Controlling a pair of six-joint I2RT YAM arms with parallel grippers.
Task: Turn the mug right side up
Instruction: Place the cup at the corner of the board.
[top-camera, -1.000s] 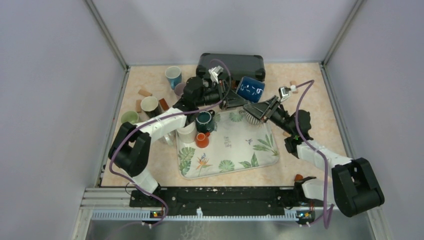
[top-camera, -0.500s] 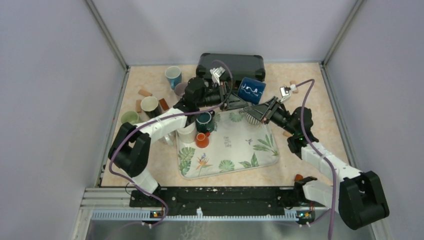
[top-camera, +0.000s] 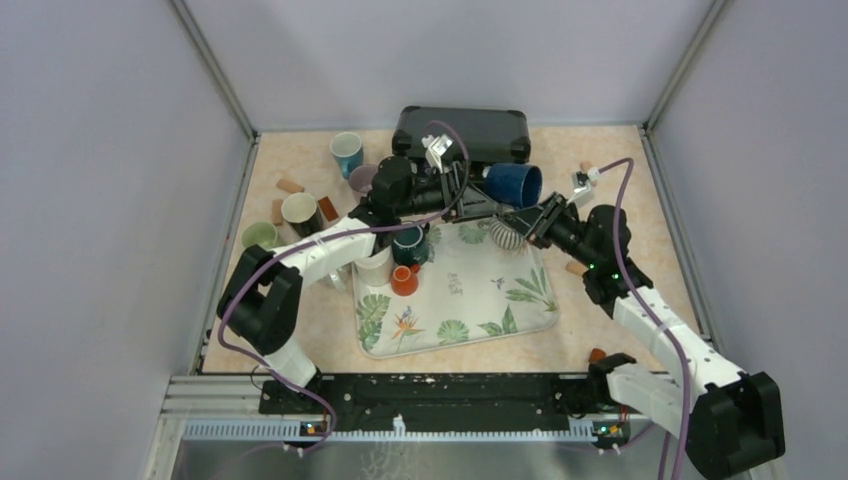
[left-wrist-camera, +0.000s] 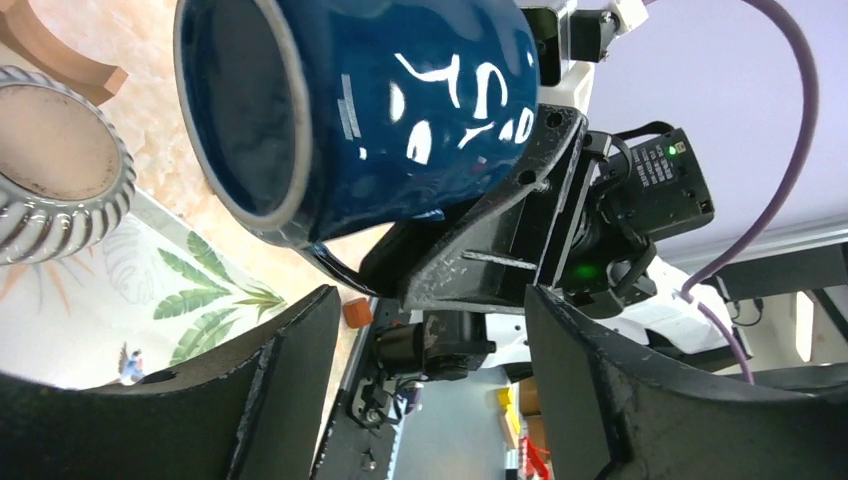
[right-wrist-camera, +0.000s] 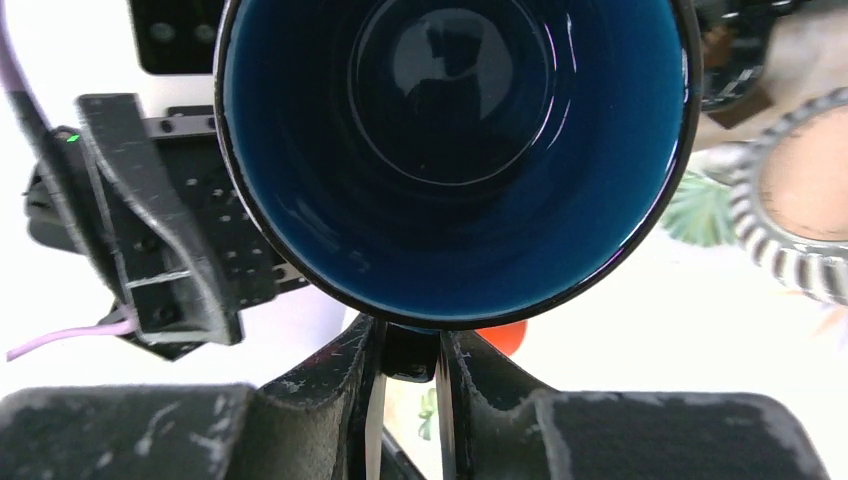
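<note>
Blue mug (top-camera: 513, 185) hangs in the air in the upper middle of the overhead view, above the far edge of the leaf-print tray (top-camera: 470, 295) and just in front of the black case (top-camera: 465, 128). It lies on its side, with its mouth toward the right of the frame. White reflections run across its wall in the left wrist view (left-wrist-camera: 400, 100).

The right tool (right-wrist-camera: 408, 352) is clenched on the blue mug's handle, which sits pinched between the two fingertips directly under the rim at the lower middle of its wrist view. The mug's dark blue inside (right-wrist-camera: 450, 150) fills most of that frame.

The left tool (left-wrist-camera: 430, 300) stands released, with its two fingers (left-wrist-camera: 270, 390) spread wide along the bottom of its own view. The mug sits beyond and above them in the upper left, not between them. In the overhead view this tool (top-camera: 478, 203) is just left of the mug, though whether it touches cannot be told.

A ribbed grey cup (top-camera: 503, 236) stands on the tray just below the mug. A dark teal mug (top-camera: 408, 243) and a small orange cup (top-camera: 404, 281) sit on the tray near its left edge.
</note>
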